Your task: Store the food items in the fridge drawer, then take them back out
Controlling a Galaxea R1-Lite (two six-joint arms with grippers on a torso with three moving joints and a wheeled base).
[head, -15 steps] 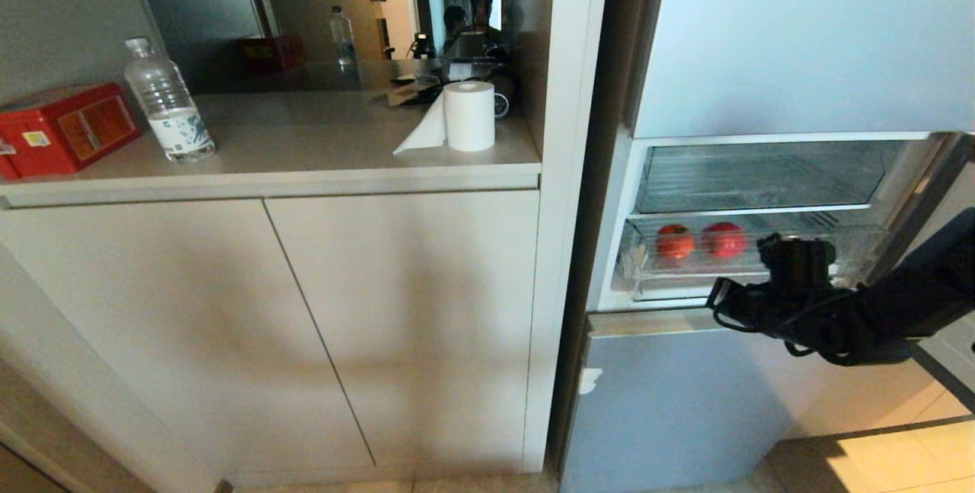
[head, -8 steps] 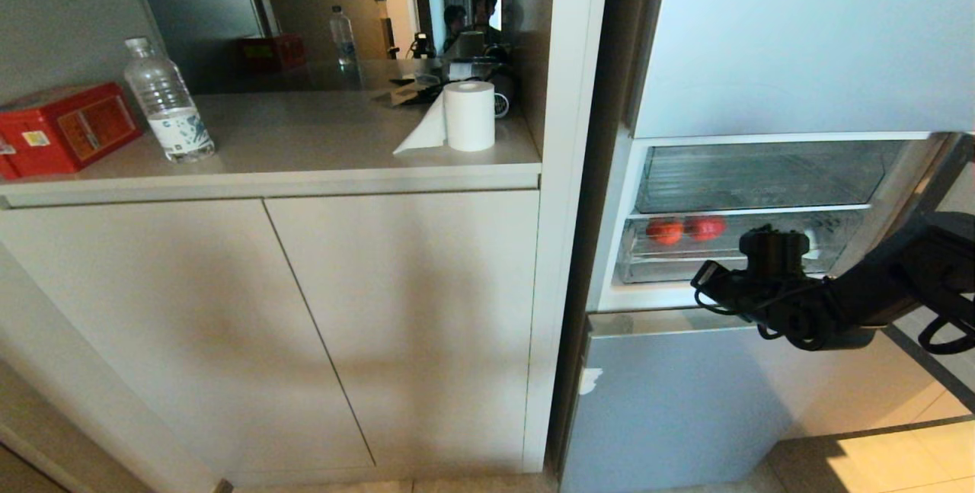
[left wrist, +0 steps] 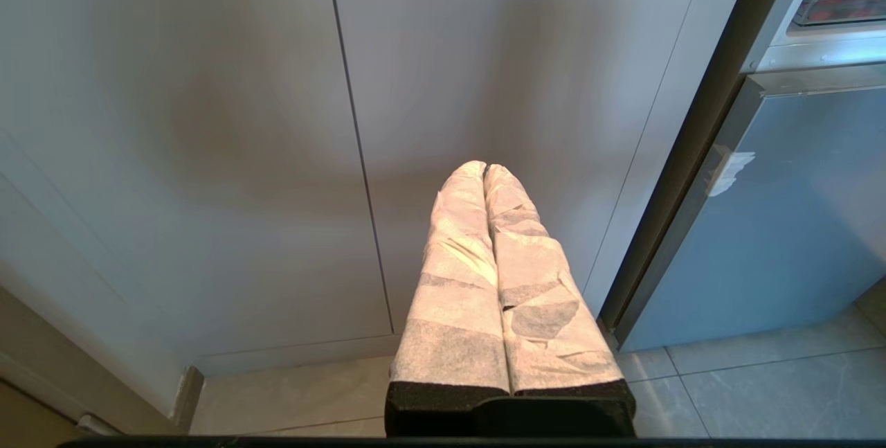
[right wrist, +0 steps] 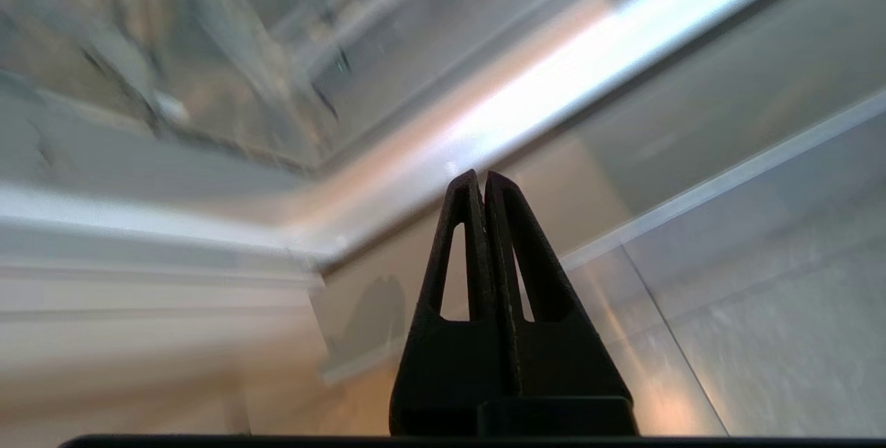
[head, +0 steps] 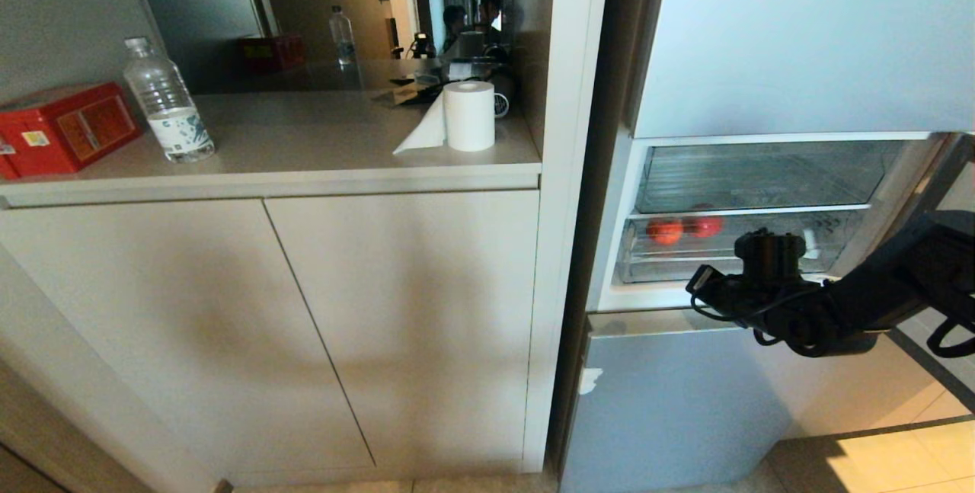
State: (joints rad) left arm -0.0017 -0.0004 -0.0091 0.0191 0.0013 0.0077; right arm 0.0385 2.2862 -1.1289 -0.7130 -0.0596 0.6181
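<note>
Drawer [head: 731, 264] slid in; fruits [head: 684, 228] behind closed right gripper [right wrist: 482, 181].

A water bottle [head: 168, 103], red box [head: 65, 128] and paper roll [head: 468, 115] stand on the counter [head: 305, 142].

Since a second ago, you have slid the fridge drawer [head: 731, 264] back into the fridge, so the orange fruit [head: 665, 231] and the red fruit [head: 708, 225] now sit deeper under the shelf. Your right gripper [right wrist: 482, 181], fingers pressed together, has followed it inward and slightly upward.
</note>
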